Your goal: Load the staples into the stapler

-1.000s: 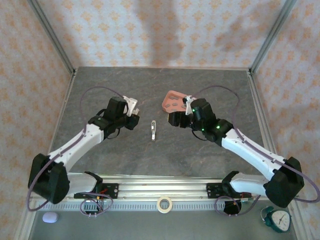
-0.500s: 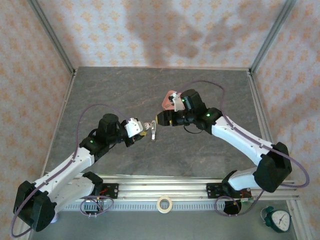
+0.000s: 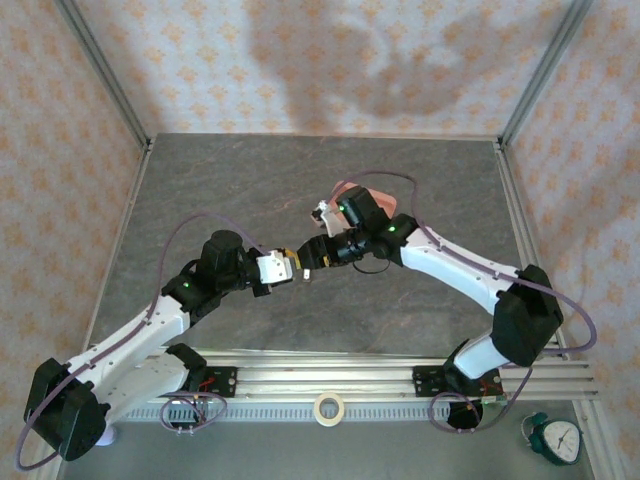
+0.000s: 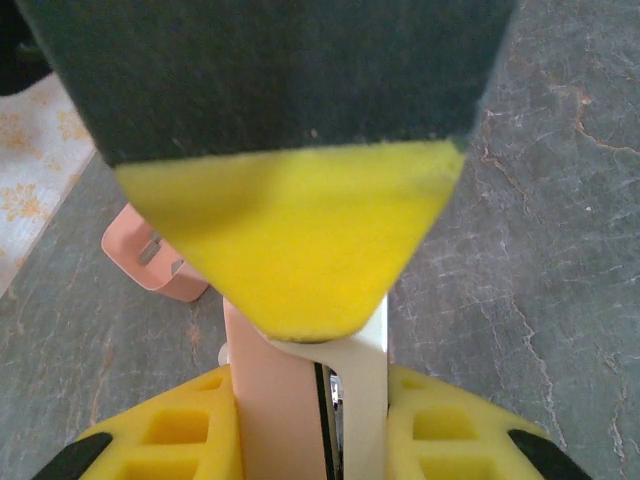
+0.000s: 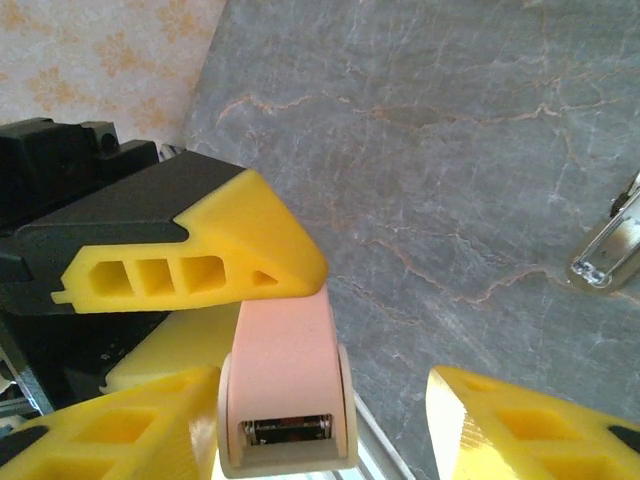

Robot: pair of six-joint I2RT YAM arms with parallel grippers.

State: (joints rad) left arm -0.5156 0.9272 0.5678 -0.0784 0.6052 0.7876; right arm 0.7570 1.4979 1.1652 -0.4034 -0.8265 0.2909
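The stapler [image 3: 305,262], cream-white with a pale pink part, is held level well above the table's middle. My left gripper [image 3: 287,268] is shut on it: in the left wrist view the stapler [image 4: 300,400] stands clamped between the yellow fingers [image 4: 170,435]. My right gripper [image 3: 312,252] meets it from the other side and is open. In the right wrist view the stapler's pink end [image 5: 285,400] rests against one finger [image 5: 130,430], with a gap to the other finger [image 5: 530,420]. The grey table shows through slots in the pink tray [image 4: 165,275].
The pink tray [image 3: 380,199] sits behind the right arm, partly hidden. A small shiny metal piece [image 5: 610,250] lies on the table by the right gripper. A tape roll [image 3: 328,407] and a timer [image 3: 555,438] lie beyond the near rail.
Both arms swung in to the table's middle. The left gripper kept hold of the stapler. The right gripper came from the tray to the stapler's other end.
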